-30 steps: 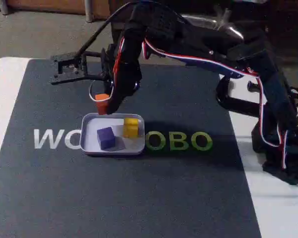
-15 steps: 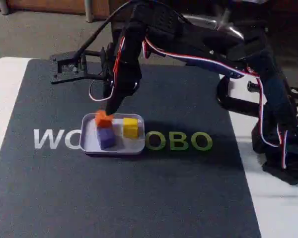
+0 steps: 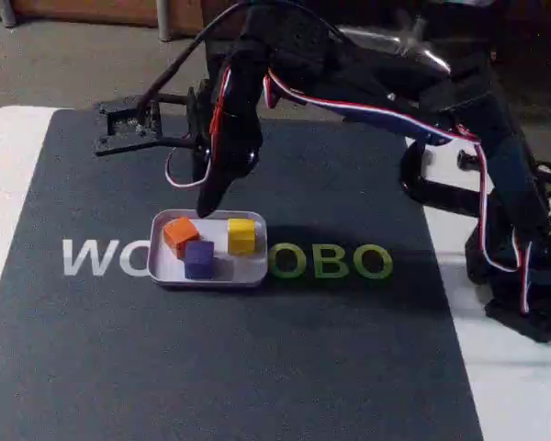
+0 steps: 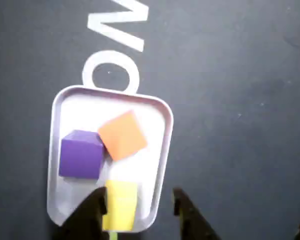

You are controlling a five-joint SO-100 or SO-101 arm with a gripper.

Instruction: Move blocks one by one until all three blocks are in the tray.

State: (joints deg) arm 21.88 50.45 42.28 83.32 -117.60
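Observation:
All three blocks lie in the pale tray (image 3: 256, 274) at the middle of the dark mat. In the fixed view the orange block (image 3: 179, 234) sits at the tray's back left, the purple block (image 3: 199, 257) in front of it and the yellow block (image 3: 241, 235) at the right. My gripper (image 3: 205, 204) hangs open just above the tray's back edge, holding nothing. From the wrist view I look down on the tray (image 4: 165, 145): the orange block (image 4: 122, 135) is tilted and touches the purple block (image 4: 81, 154). The yellow block (image 4: 121, 205) lies below my open gripper (image 4: 138, 196).
The mat (image 3: 257, 367) carries white and green lettering (image 3: 331, 262) on both sides of the tray. White table (image 3: 5, 175) shows at the left and right edges. The arm's base (image 3: 523, 294) stands at the right, and a black bracket (image 3: 129, 124) juts out left of the arm.
The orange block, held above the tray's back edge a second ago, dropped into the tray and came to rest beside the purple one. The gripper opened and stayed in place.

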